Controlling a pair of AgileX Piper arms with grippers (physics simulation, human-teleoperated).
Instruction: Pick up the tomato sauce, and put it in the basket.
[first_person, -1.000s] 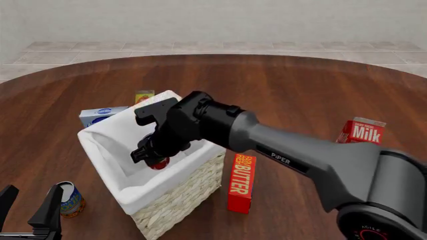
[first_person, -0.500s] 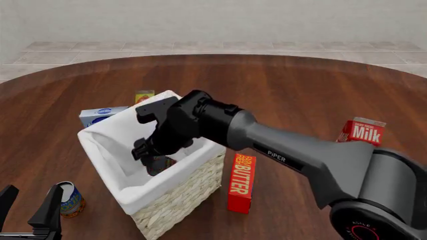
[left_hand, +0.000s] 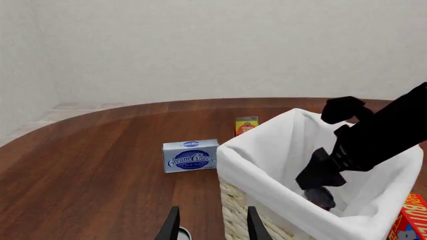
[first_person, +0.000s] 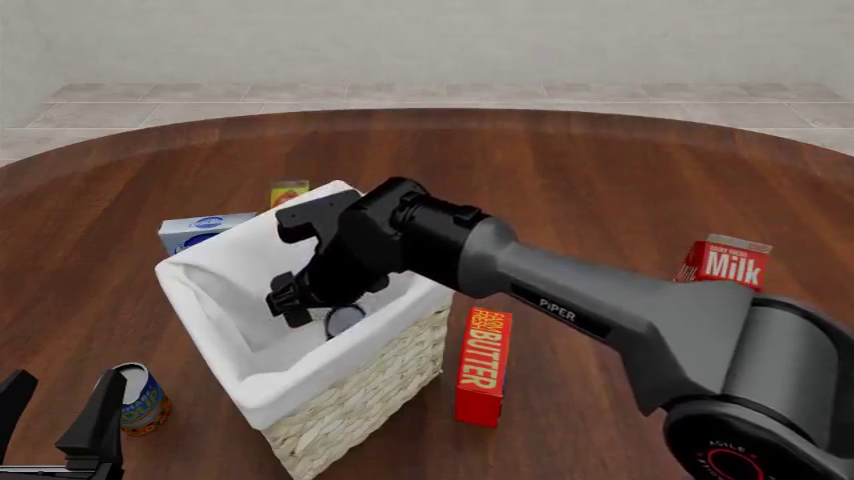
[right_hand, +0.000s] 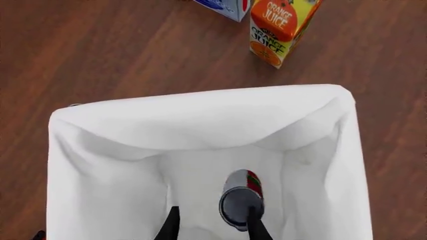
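Observation:
The tomato sauce (right_hand: 241, 200) stands on the floor of the basket (right_hand: 200, 107), its silver end facing up and the red and green label showing along one edge. My right gripper (right_hand: 211, 216) hangs open just above it, with one finger passing in front of the can and nothing gripped. From the front, the silver end of the tomato sauce (first_person: 344, 320) shows inside the basket (first_person: 360, 400) under the right gripper (first_person: 291, 303). At the near left my left gripper (first_person: 54, 420) stands open and empty. It shows the same in its own view, left gripper (left_hand: 210, 222).
A blue and orange can (first_person: 140, 400) stands just beside the left gripper. A cream cheese box (first_person: 200, 230) and an orange juice carton (first_person: 288, 192) sit behind the basket. A red butter box (first_person: 483, 352) stands against its right side. A milk carton (first_person: 723, 262) is far right.
One second ago the right gripper held the tomato sauce inside the basket. It has since opened, and the can has dropped onto the basket floor.

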